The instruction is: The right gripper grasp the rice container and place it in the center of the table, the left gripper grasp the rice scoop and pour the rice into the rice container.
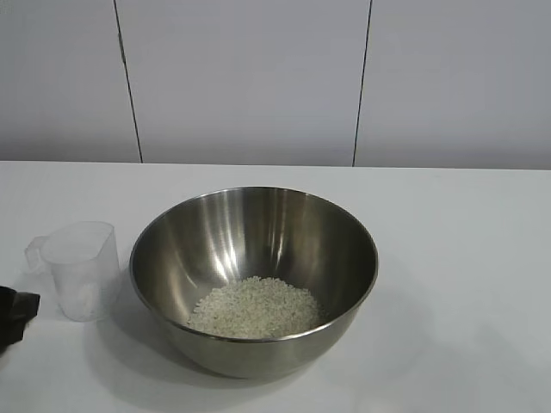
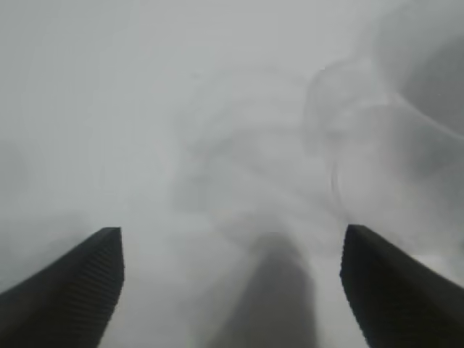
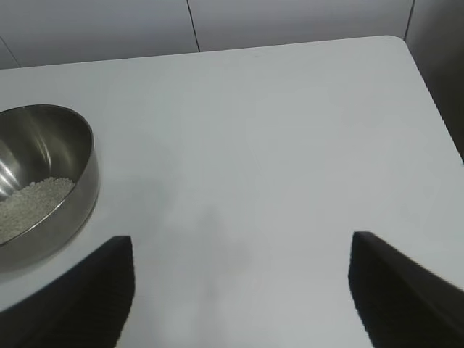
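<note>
The rice container (image 1: 253, 277), a large shiny steel bowl, stands in the middle of the white table (image 1: 448, 258) with the rice (image 1: 256, 308) heaped in its bottom. The rice scoop (image 1: 80, 269), a clear plastic cup, stands upright just left of the bowl and looks empty. My left gripper (image 1: 15, 315) shows only as a black tip at the left edge, near the scoop; in the left wrist view it (image 2: 232, 246) is open and empty, with the scoop blurred ahead (image 2: 377, 167). My right gripper (image 3: 241, 246) is open and empty over bare table, right of the bowl (image 3: 43, 181).
A grey panelled wall (image 1: 258, 77) runs behind the table. The table's right edge and far corner show in the right wrist view (image 3: 428, 80).
</note>
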